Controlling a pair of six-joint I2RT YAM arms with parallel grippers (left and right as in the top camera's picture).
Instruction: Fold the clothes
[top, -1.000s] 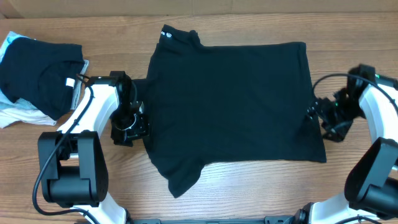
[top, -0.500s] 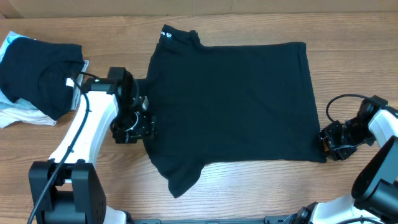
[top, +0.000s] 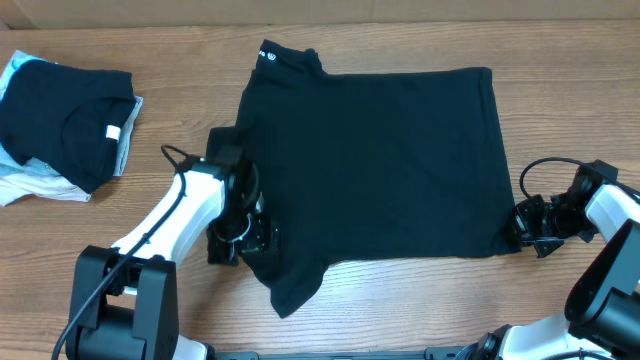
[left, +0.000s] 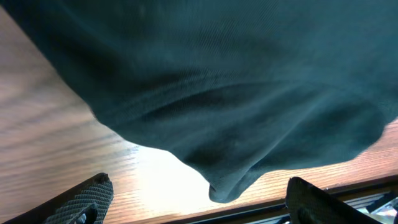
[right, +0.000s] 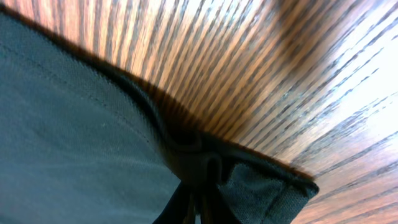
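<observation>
From my end the job looks partly done. One folded shirt (top: 60, 120) sits at the far left of the table (top: 400, 310), resting on some light cloth (top: 20, 185). The shirt (top: 370, 160) I'm working on lies spread flat in the middle, collar to the left, with no fold made in it yet.

My right hand (top: 520, 222) is clamped on that shirt at its lower right corner, and the right wrist view shows the hem bunched and pinched between the jaws. My left hand (top: 240, 235) is at the lower left, by the sleeve (top: 290, 285), with its jaws wide apart. In the left wrist view the dark fabric hangs between the two fingers (left: 81, 199) but nothing is gripped.

I judge that what's left is to get a grip on the left side, then do every fold and set the shirt with the other one.

As for containers, I see none — no basket, bin or box, only cloth lying on the table.
</observation>
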